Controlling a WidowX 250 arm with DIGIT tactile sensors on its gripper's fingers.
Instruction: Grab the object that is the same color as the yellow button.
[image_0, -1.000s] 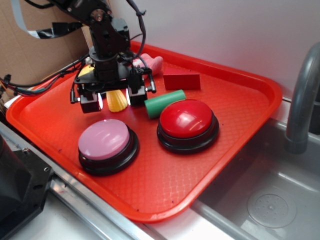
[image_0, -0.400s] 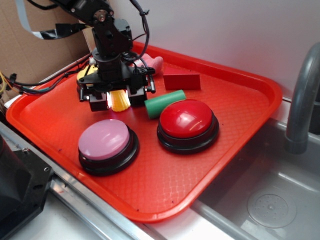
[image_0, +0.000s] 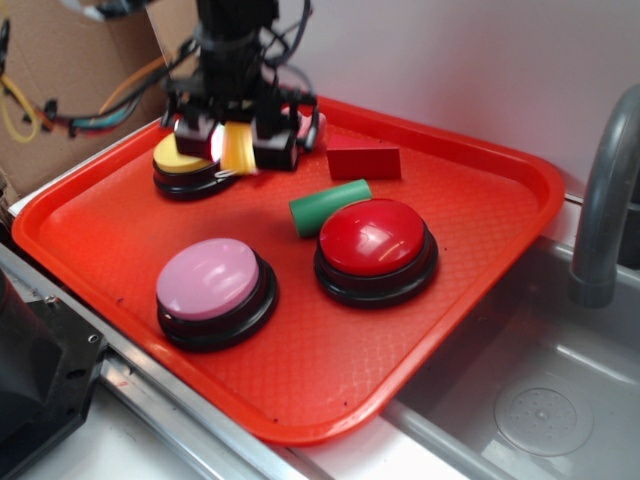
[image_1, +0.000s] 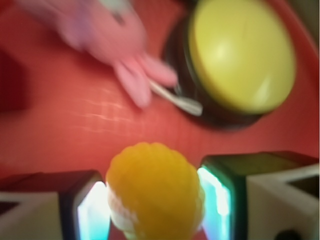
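Note:
My gripper (image_0: 238, 143) is shut on the small yellow toy corn cob (image_0: 237, 148) and holds it above the red tray (image_0: 470, 260), near its far left corner. In the wrist view the corn cob (image_1: 155, 192) sits pinched between both pads (image_1: 92, 212). The yellow button (image_0: 178, 157) with its black base stands just left of and below the gripper. It also shows at the upper right in the wrist view (image_1: 240, 52).
A pink plush toy (image_1: 107, 37) lies behind the gripper. A red block (image_0: 363, 161), a green cylinder (image_0: 330, 206), a red button (image_0: 375, 245) and a pink-topped button (image_0: 215, 285) stand on the tray. A sink and grey faucet (image_0: 605, 200) are to the right.
The gripper closed on the corn cob and rose with it, moving back toward the yellow button. The spot beside the green cylinder where the cob lay is now bare.

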